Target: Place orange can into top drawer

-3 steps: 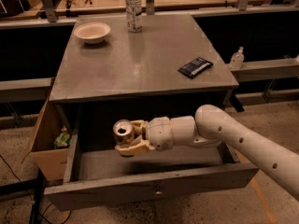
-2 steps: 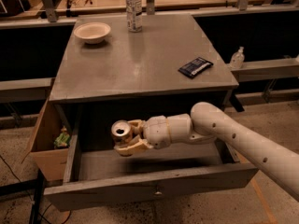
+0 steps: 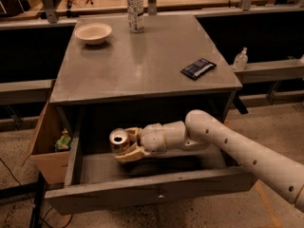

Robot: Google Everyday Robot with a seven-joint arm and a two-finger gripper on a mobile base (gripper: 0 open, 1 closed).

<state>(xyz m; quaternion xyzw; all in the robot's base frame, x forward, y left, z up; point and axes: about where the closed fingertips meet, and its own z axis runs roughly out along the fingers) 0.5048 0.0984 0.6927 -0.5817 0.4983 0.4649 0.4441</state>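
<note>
The orange can (image 3: 118, 141), golden-bronze with a silver top, is held upright in my gripper (image 3: 127, 145), whose cream fingers (image 3: 128, 154) are shut around it. The can hangs above the left part of the open top drawer (image 3: 142, 194), a wide shallow grey drawer pulled out from under the tabletop, with a small round knob (image 3: 160, 194) on its front panel. My white arm (image 3: 237, 148) reaches in from the lower right across the drawer. The can sits a little above the drawer floor (image 3: 156, 167).
On the grey tabletop (image 3: 142, 61) stand a white bowl (image 3: 93, 32), a clear water bottle (image 3: 135, 8) and a dark blue packet (image 3: 198, 68). A tan cardboard box (image 3: 47, 146) holding a green item hangs at the cabinet's left side. A wooden bench runs behind.
The gripper with the can has shifted slightly left and a little further into the drawer opening. The drawer stays open.
</note>
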